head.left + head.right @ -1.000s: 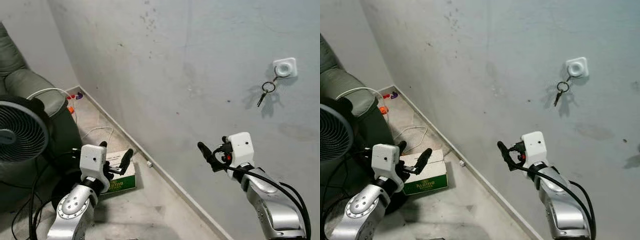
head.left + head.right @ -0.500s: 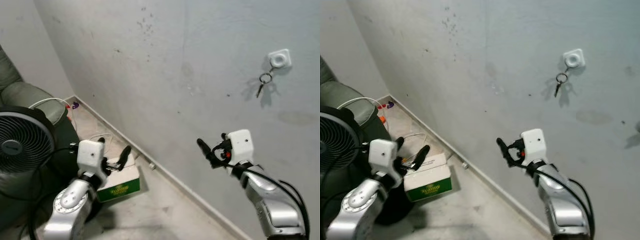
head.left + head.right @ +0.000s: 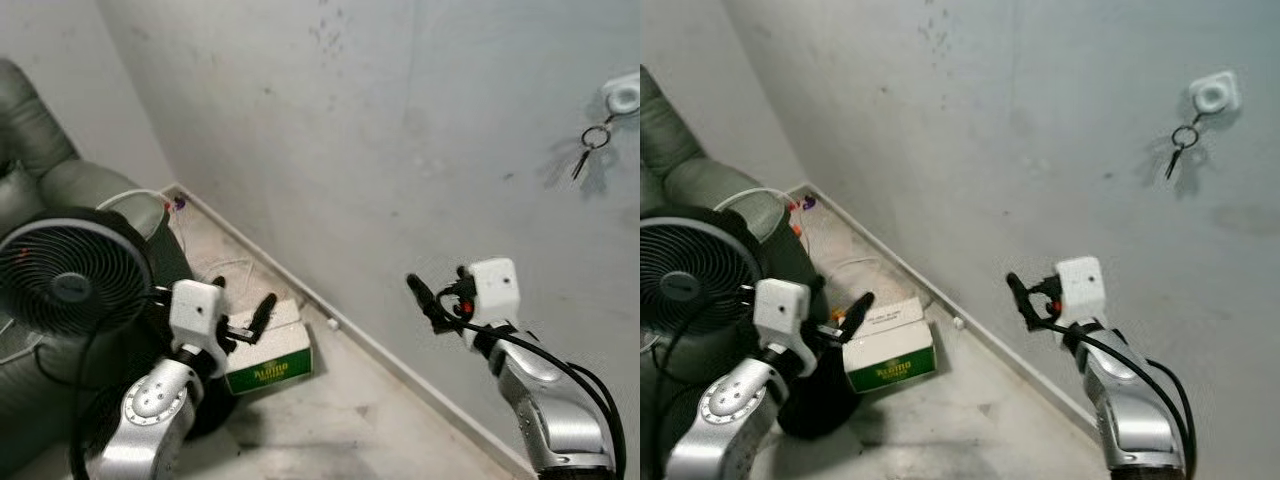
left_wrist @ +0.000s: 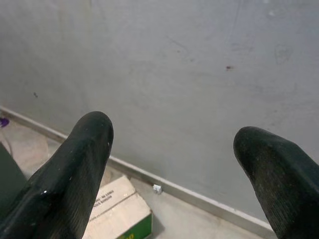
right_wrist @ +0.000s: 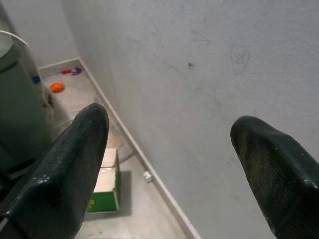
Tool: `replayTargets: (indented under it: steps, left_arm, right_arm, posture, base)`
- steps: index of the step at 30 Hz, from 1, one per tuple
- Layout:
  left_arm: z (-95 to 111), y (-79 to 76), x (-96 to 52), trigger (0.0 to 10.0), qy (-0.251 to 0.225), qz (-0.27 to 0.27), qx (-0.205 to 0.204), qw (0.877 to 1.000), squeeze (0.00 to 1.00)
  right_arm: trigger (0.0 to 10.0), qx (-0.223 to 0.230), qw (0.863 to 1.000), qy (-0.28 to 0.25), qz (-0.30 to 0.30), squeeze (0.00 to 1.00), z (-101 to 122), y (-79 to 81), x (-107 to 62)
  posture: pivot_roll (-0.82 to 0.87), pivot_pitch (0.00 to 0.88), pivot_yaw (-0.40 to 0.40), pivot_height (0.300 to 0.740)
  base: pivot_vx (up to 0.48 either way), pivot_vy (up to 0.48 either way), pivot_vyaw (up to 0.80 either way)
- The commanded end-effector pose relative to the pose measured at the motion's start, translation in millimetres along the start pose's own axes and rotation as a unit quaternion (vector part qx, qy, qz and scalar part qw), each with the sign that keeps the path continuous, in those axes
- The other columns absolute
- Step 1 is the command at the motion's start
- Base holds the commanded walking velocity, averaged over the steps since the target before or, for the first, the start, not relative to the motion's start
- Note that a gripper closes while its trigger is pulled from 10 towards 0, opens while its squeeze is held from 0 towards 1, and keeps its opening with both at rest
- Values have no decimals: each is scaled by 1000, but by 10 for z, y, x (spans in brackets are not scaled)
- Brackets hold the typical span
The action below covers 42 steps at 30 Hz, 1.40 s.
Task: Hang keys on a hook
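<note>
A matte grey plaster wall, scuffed and speckled with small dark marks, is seen running at an angle to a pale skirting strip along a mottled stone-like floor.

High on the wall at the robot's right, a square white hook plate with a round centre is fixed. The keys are hung from it — a thin wire ring with a slim dark key dangling beneath, a soft shadow thrown on the plaster beside it.

The right gripper is held up in front of the wall, well below the keys and apart from them; its white boxy wrist housing and looped black cable are seen behind it. In the right wrist view its two black fingers, rounded and finely ribbed, are spread wide with nothing between them.

The left gripper is held high in the air, well short of a white-and-green cardboard box lying on the floor near the skirting. Its fingers are likewise parted and empty.

At the robot's left, a round black fan with a wire grille stands before a grey-green padded armchair; a white cable is draped over the chair's arm. Small orange and purple bits lie in the corner.

Bare wall is left open between the right gripper and the hook plate — bare floor lies along the skirting beyond the box.
</note>
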<state>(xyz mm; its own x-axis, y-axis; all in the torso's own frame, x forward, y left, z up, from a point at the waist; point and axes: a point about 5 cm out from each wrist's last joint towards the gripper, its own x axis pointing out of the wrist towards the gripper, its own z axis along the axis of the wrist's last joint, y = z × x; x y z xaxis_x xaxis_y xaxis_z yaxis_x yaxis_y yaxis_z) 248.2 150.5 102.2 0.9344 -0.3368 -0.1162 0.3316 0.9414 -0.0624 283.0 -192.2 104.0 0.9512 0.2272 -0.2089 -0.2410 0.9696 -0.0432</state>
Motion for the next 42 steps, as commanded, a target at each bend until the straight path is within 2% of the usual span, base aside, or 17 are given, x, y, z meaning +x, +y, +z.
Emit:
replayTargets:
  steps: [1, 8, 29, 34, 36, 37, 39, 42]
  left_arm:
    - [-15, 92, -37, 10000, 7, 16, 7, 1000, 0]
    - [-8, 83, -27, 10000, 5, 18, 8, 1000, 0]
    - [-15, 92, 16, 10000, 10, 23, 0, 1000, 0]
    - [-23, 87, 21, 10000, 10, 18, 2, 1000, 0]
    - [-50, 100, 31, 10000, 16, 15, 2, 1000, 0]
    - [-50, 100, 31, 10000, 16, 15, 2, 1000, 0]
    - [-119, 164, 45, 10000, 30, 20, 0, 999, 0]
    - [-172, 257, 65, 10000, 38, 31, -3, 999, 0]
  right_arm:
    - [10000, 2, 1000, -9, 15, 0, 28, 99, 47]
    - [10000, -17, 1000, -5, 22, 0, 8, 104, 56]
    - [10000, -16, 1000, -7, 19, 0, 14, 106, 87]
    - [10000, -22, 1000, -4, 7, 0, -9, 57, 109]
    - [10000, -21, 1000, 9, -18, 0, -106, -49, 130]
    - [10000, -21, 1000, 9, -18, 0, -106, -49, 130]
    - [10000, -4, 999, 23, -46, 0, -201, -140, 161]
    - [10000, 21, 997, 34, -68, 0, -270, -194, 201]
  posture:
    - [62, 56, 68, 740]
    - [61, 57, 65, 740]
    - [54, 58, 66, 740]
    - [54, 58, 66, 740]
    - [58, 56, 63, 740]
    - [58, 56, 63, 740]
    - [62, 53, 59, 740]
    - [61, 52, 54, 740]
  base:
    - [0, 480, 0]
    - [0, 137, 0]
    - [0, 0, 749]
    - [0, 0, 0]
    - [0, 0, 0]
    - [0, 0, 0]
    - [0, 0, 0]
    - [0, 0, 0]
